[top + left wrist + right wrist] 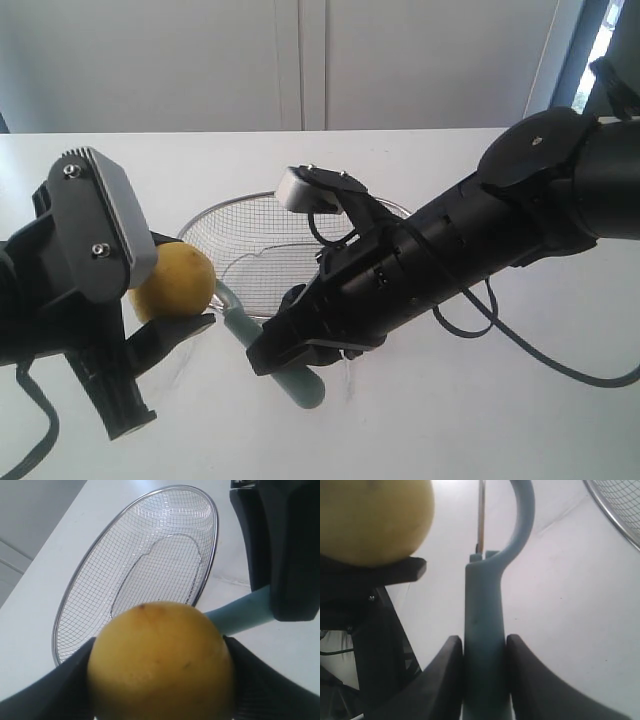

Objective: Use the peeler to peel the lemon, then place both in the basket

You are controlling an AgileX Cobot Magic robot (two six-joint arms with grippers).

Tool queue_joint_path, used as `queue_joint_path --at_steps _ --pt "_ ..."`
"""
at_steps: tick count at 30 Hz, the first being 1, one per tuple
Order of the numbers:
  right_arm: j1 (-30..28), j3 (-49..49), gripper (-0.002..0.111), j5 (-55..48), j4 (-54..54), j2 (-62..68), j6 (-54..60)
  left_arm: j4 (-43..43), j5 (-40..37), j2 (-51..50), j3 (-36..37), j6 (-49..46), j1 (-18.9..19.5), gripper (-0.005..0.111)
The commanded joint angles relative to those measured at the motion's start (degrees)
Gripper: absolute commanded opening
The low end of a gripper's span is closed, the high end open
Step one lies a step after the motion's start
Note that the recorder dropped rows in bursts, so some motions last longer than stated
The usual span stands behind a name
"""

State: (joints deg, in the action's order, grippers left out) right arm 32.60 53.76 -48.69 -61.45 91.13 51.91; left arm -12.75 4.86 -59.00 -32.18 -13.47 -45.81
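The left gripper (180, 298) held the lemon (175, 282) with its jaws clamped on either side of the fruit, at about 8 o'clock from the wire basket (215, 210) on the white table (480, 420). The right gripper (280, 345), its jaws closed on the teal handle of the peeler (302, 385), worked at the basket's 6 o'clock. The blade end pointed toward 11 o'clock, just beside the lemon.
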Motion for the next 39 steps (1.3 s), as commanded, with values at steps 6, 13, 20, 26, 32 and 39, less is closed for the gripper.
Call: queue_joint_path --at_steps 6,13,20,26,32,39 --pt "0.21 0.43 0.0 1.07 -0.41 -1.26 0.72 0.67 0.28 0.3 0.21 1.12 -0.02 0.0" --pt "0.21 0.43 0.0 1.46 0.03 -2.53 0.72 0.67 -0.15 0.3 0.21 1.12 -0.02 0.0" --pt "0.21 0.43 0.0 1.78 0.34 -3.02 0.72 0.67 -0.29 0.3 0.21 1.12 -0.02 0.0" --pt "-0.07 0.43 0.0 2.46 1.52 -5.19 0.72 0.67 -0.29 0.3 0.21 1.12 -0.02 0.0" --pt "-0.07 0.43 0.0 4.25 3.44 -9.95 0.61 0.67 -0.4 0.3 0.21 1.12 -0.02 0.0" --pt "-0.07 0.43 0.0 7.14 13.64 -19.18 -6.16 0.67 -0.4 0.3 0.21 1.12 -0.02 0.0"
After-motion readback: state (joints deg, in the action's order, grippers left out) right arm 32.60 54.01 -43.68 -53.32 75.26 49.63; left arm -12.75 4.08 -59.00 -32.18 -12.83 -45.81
